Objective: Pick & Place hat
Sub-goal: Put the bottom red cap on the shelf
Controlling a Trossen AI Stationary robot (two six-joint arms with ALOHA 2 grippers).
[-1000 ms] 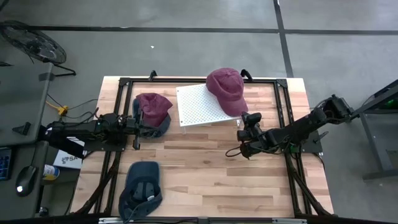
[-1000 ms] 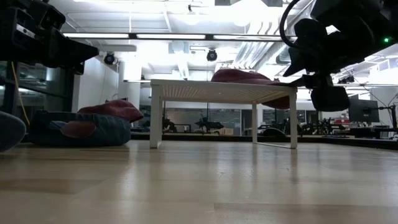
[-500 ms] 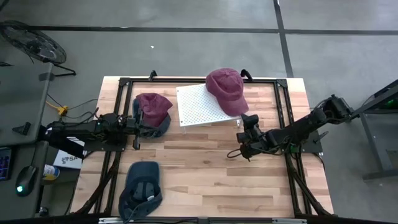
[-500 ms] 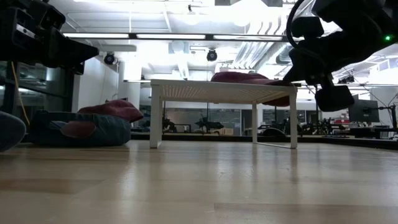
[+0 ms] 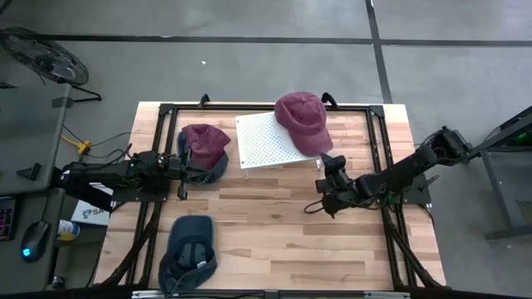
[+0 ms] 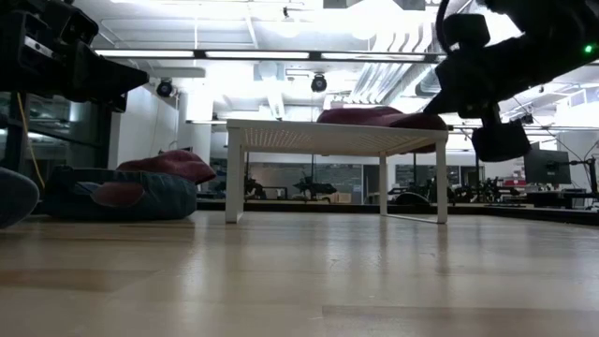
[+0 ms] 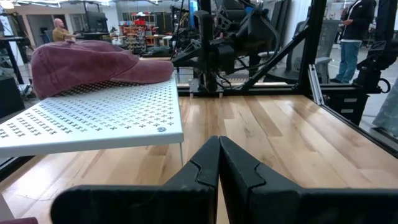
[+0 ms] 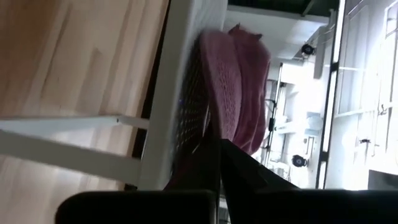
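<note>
right end effector (image 5: 332, 159): closed, fingers pinching the edge of the maroon hat's brim; it hovers above the table at the near right corner of the white rack. in the right wrist view its fingers (image 8: 217, 168) point at the rack's edge and the hat's brim.
left end effector (image 5: 184, 165): closed and holding nothing, fingers (image 7: 217, 168) meeting tip to tip; it hovers above the left side of the table, right by the stacked hats.
maroon hat (image 5: 303, 120): lies on the far right part of the white rack, crown toward the far edge, brim reaching over the rack's right side toward the right end effector. in the low view it shows as a dark red mound (image 6: 370, 116) on top of the rack.
white rack (image 5: 264, 141): perforated white stand on thin legs, standing on the table's far middle; its left half is bare.
stacked hats: a second maroon hat (image 5: 204, 143) rests on top of a dark blue hat (image 5: 214, 169) at the left of the rack, on the table.
blue hat near front (image 5: 189, 245): lies on the table near the front left, well apart from the rack, opening turned up.
table (image 5: 283, 241): light wood planks with a black frame along its sides.
room: people stand far off behind the table in the left wrist view.
</note>
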